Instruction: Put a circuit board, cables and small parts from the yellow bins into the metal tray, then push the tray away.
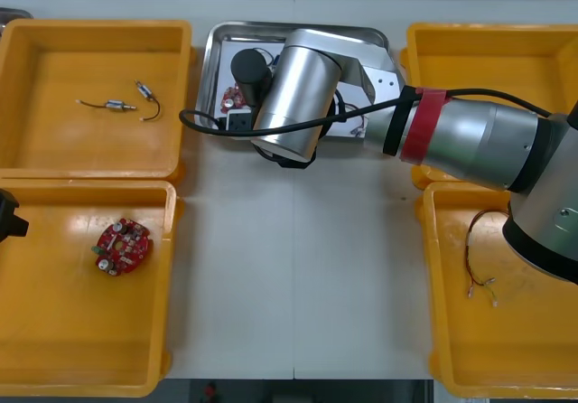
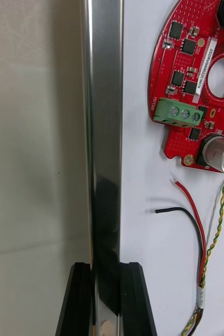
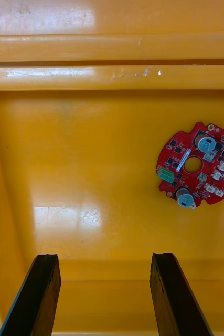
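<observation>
Reading the table [image 1: 298,267] as a clock face seen from above, with twelve at the far edge, the nearest things are the two near bins. At eight o'clock the near-left bin [image 1: 170,285] holds a round red circuit board [image 1: 122,246]. The left gripper [image 3: 104,257] hangs above that bin's floor, its fingers spread wide with nothing between them. It looks parked there, out of the other arm's way. At four o'clock the near-right bin [image 1: 432,276] holds a red and yellow cable [image 1: 468,257].

Farther out, at ten o'clock, small metal parts [image 1: 117,106] lie in the far-left bin [image 1: 185,96]. The right arm [image 1: 470,136] reaches across from three o'clock toward twelve.

The metal tray [image 1: 271,27] sits at twelve, between the far bins. The right gripper [image 2: 105,265] is at its near wall, fingers closed on the shiny rim, one outside over the table and one inside over the white floor. That pinch probably gives the arm a firm hold for shoving the tray away. Inside the tray, beside the gripped wall, lie a second red board [image 2: 188,68] and a bundle of cables [image 2: 202,252]. I cannot tell whether any small parts are in there. Loading seems done, so the push is likely the step in hand.

At two o'clock is the far-right bin [image 1: 488,32].
</observation>
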`<act>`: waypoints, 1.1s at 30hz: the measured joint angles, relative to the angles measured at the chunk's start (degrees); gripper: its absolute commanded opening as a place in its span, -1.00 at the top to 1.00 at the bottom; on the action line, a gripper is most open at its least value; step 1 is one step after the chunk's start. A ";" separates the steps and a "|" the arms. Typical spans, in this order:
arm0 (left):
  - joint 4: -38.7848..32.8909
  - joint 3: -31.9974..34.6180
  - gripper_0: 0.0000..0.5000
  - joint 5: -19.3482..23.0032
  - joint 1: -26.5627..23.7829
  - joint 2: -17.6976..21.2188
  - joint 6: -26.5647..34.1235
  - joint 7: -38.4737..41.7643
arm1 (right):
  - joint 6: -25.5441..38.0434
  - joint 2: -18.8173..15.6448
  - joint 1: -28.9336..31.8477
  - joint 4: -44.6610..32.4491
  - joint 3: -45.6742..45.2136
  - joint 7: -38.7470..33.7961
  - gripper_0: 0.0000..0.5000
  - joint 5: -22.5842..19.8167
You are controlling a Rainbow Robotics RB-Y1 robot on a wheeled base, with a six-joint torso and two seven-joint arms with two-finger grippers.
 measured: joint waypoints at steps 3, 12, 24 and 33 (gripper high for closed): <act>0.00 0.00 -1.00 0.00 0.00 0.00 0.00 0.00 | -1.51 0.23 -0.21 1.36 0.00 0.53 0.91 -0.01; 0.00 0.00 -1.00 0.00 0.00 0.01 0.00 0.00 | -4.66 0.35 -0.49 3.60 0.00 3.93 0.91 -0.02; 0.00 0.00 -1.00 0.00 0.00 0.01 0.00 0.00 | -5.83 0.69 -0.52 5.47 0.00 5.80 0.68 1.17; -0.01 0.00 -1.00 0.00 0.00 0.01 0.00 0.00 | -6.06 1.67 -0.55 7.20 0.00 5.81 -0.80 2.39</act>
